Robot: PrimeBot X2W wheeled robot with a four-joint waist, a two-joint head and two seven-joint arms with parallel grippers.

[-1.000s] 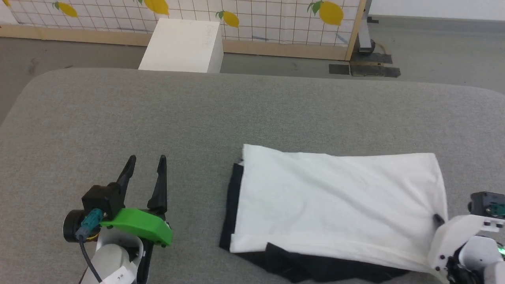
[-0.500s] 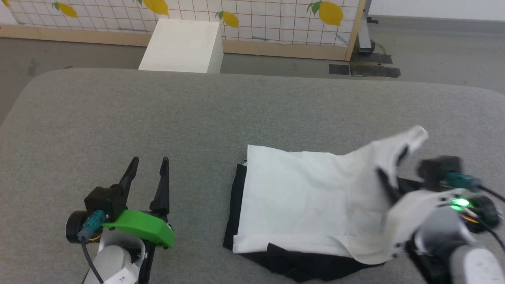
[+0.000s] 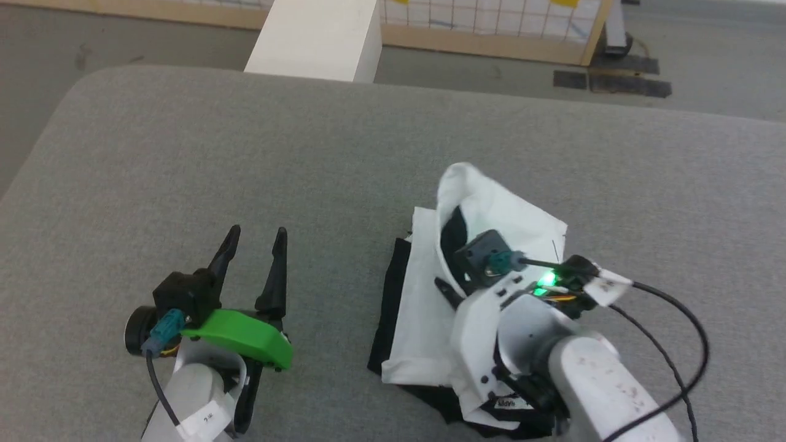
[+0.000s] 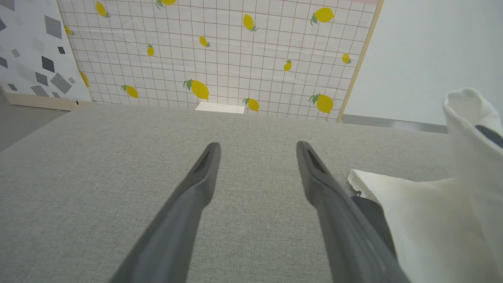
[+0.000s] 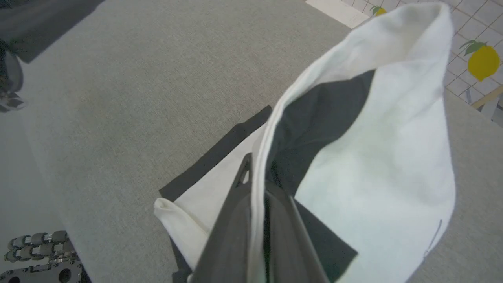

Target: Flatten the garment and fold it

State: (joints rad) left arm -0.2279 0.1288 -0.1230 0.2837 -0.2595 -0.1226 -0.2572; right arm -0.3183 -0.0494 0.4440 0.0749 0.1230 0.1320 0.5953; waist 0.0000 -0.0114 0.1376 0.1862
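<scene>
R tool (image 5: 257,177) clamped on garment (image 3: 522,221) edge, has carried it leftward over the rest; L tool (image 3: 258,236) open, unmoved.

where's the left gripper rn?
Head view, lower left: the left gripper is open over the grey surface, fingers pointing up the view. It is to the left of the garment and apart from it.
</scene>
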